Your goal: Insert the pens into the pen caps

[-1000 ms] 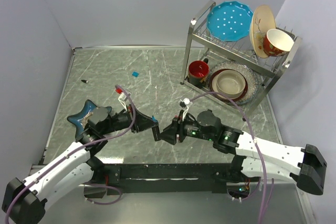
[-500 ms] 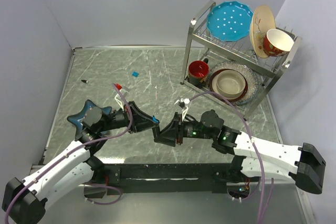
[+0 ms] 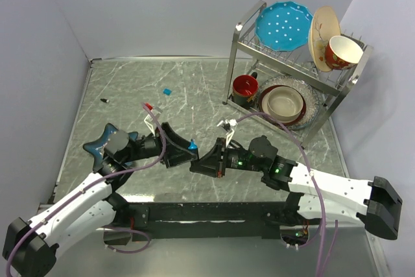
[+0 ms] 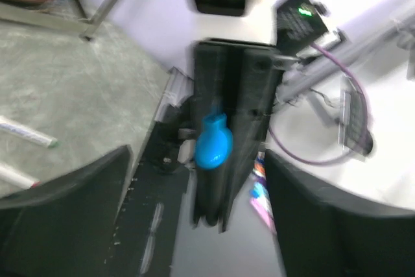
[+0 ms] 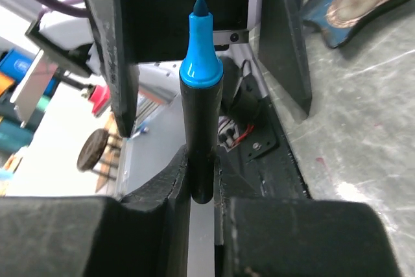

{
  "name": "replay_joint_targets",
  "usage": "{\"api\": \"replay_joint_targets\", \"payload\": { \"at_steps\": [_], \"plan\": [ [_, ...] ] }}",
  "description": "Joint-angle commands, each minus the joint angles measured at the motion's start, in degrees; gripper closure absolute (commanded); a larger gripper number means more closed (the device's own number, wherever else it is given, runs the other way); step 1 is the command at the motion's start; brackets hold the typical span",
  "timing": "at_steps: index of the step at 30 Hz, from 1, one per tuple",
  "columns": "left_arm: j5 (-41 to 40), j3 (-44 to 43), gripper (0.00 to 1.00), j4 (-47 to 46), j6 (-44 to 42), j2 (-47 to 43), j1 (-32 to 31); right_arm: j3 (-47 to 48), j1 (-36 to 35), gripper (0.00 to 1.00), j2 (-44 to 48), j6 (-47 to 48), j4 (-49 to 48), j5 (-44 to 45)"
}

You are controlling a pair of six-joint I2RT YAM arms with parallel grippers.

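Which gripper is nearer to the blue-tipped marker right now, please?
Right. The right gripper is shut on the blue-tipped marker, clamping its black barrel. The left gripper is open at the tip end, its fingers flanking the tip with gaps on both sides.

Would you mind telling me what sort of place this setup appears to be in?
Probably a robotics lab cell staged as a kitchen: two robot arms bolted to a marble-look table, plain walls boxing it in, and a dish rack with plates and bowls.
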State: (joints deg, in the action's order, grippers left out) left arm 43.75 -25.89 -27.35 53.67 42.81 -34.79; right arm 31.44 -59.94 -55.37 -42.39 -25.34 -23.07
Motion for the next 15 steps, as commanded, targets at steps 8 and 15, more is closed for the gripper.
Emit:
{"api": "replay_joint_targets", "payload": {
  "at_steps": [8,15],
  "plan": [
    [-43.55,-18.57,0.03,31.47,1.17,8.24,0.16,-0.15,2.99,1.0,13.27,2.66,15.41,18.05],
    [-69.13,-46.91,0.23,58.26,9.61,29.33,1.91,0.11,2.9,1.0,18.28,5.73,21.99,22.54]
  ]
}}
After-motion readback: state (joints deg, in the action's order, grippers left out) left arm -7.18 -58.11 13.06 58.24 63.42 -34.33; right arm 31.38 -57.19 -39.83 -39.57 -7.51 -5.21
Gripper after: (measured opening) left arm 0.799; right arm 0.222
